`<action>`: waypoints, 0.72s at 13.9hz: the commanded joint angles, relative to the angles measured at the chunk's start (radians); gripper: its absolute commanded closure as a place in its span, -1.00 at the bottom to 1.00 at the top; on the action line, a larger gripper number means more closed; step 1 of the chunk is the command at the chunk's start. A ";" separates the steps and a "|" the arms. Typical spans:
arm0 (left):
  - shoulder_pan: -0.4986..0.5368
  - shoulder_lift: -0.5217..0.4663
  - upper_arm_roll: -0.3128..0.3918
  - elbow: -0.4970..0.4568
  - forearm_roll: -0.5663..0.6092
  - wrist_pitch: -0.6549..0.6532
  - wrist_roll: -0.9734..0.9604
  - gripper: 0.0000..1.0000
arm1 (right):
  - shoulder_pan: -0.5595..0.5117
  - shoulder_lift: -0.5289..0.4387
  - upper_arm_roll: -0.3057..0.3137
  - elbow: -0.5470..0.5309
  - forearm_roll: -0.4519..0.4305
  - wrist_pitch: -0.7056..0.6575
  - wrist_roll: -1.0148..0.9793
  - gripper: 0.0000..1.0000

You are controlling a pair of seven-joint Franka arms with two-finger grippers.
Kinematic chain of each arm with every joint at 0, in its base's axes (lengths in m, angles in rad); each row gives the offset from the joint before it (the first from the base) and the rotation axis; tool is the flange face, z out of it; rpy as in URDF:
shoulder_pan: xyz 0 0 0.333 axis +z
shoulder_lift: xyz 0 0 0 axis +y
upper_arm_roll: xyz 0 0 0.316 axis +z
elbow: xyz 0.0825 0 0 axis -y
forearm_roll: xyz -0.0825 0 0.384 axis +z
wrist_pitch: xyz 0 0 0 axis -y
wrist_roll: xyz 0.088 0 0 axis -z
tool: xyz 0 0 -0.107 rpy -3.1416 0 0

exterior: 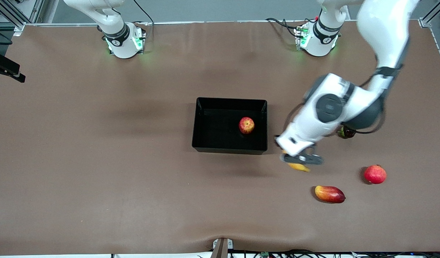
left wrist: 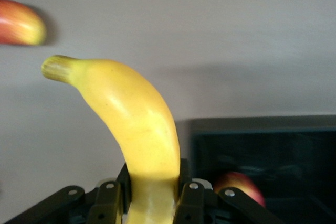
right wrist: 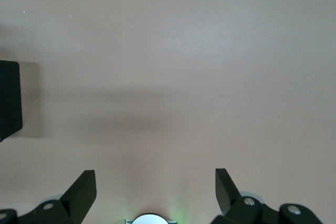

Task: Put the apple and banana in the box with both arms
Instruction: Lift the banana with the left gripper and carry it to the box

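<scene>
The apple (exterior: 246, 125) lies in the black box (exterior: 230, 102) at mid-table. My left gripper (exterior: 301, 158) is shut on the yellow banana (exterior: 299, 167) and holds it in the air over the table, just off the box's corner nearer the left arm's end. In the left wrist view the banana (left wrist: 139, 124) stands up from between the fingers of the left gripper (left wrist: 151, 203), with the box (left wrist: 273, 145) and the apple (left wrist: 241, 184) beside it. My right gripper (right wrist: 156, 192) is open and empty over bare table near its base, where that arm waits.
A red-yellow mango (exterior: 329, 194) and a round red fruit (exterior: 375, 174) lie nearer the front camera toward the left arm's end. A small dark thing (exterior: 345, 133) shows partly under the left arm. The mango also shows in the left wrist view (left wrist: 18, 22).
</scene>
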 commanded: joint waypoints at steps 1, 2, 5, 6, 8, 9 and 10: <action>-0.094 0.085 0.009 0.124 0.007 -0.025 -0.084 1.00 | -0.019 -0.005 0.010 0.006 0.012 -0.004 -0.014 -1.00; -0.131 0.095 0.011 0.142 0.010 -0.024 -0.108 1.00 | -0.019 -0.005 0.010 0.006 0.010 -0.004 -0.014 -1.00; -0.198 0.121 0.015 0.142 0.011 -0.002 -0.124 1.00 | -0.021 -0.005 0.008 0.006 0.010 -0.005 -0.014 -1.00; -0.236 0.127 0.015 0.142 0.011 0.008 -0.127 1.00 | -0.019 -0.005 0.008 0.006 0.012 -0.005 -0.014 -1.00; -0.277 0.138 0.017 0.141 0.013 0.008 -0.131 1.00 | -0.018 -0.005 0.010 0.006 0.010 -0.005 -0.014 -1.00; -0.298 0.147 0.019 0.141 0.014 0.008 -0.139 1.00 | -0.018 -0.005 0.010 0.006 0.010 -0.005 -0.014 -1.00; -0.326 0.158 0.032 0.142 0.014 0.011 -0.159 1.00 | -0.018 -0.005 0.010 0.006 0.012 -0.005 -0.014 -1.00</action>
